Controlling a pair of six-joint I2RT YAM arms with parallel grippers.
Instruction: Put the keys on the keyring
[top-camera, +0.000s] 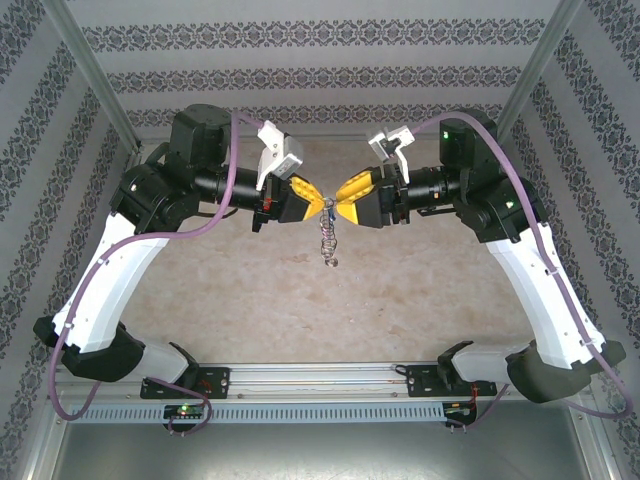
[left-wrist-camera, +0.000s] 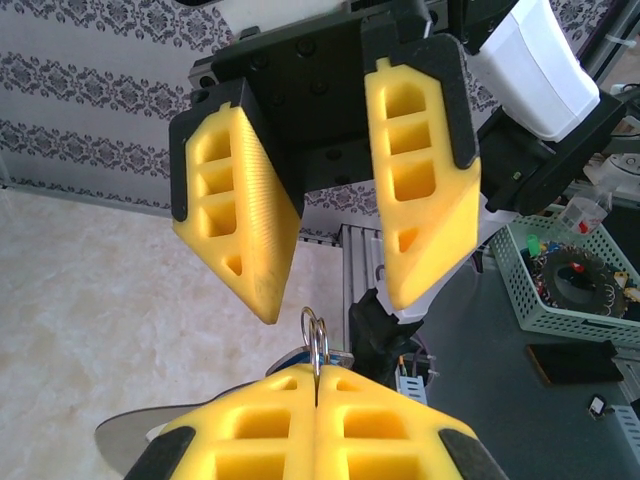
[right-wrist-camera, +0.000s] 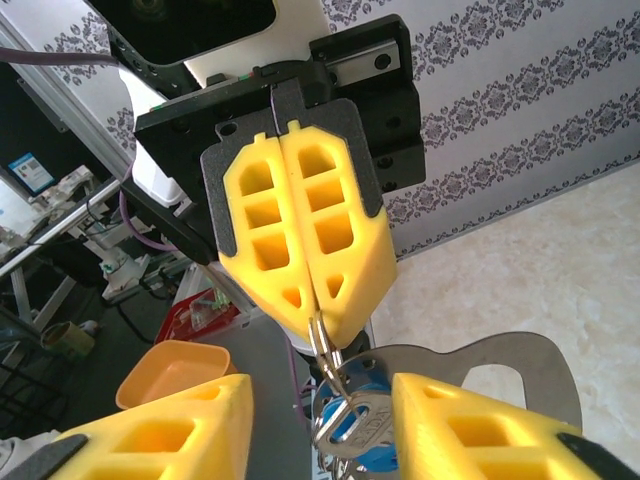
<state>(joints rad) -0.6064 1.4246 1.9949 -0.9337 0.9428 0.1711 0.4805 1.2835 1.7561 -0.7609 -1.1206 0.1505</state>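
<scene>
The left hand (right-wrist-camera: 319, 305) reaches in from the left, well above the surface (top-camera: 250, 270). Its yellow fingers are pressed flat together, with their tips pinching a small wire ring (left-wrist-camera: 315, 338). In the left wrist view the ring stands edge-on, straight out of the seam between the fingers. It points toward the opposite hand.

The key (right-wrist-camera: 352, 425) hangs from that ring just past the fingertips, showing a silver face with blue behind and below it. It cannot be made out which way its shaft points.

The keyring (top-camera: 329, 240) dangles from the same spot midway between the two hands. Its long axis hangs straight down toward the surface, which its lower end does not reach. Small grey pieces are bunched along it. How it joins the wire ring cannot be made out.

The right hand (left-wrist-camera: 332, 306) faces the left one tip to tip. Its two fingers are moderately apart with nothing gripped. Their tips lie just beyond the ring, and in its own wrist view the key lies in the gap between them.
</scene>
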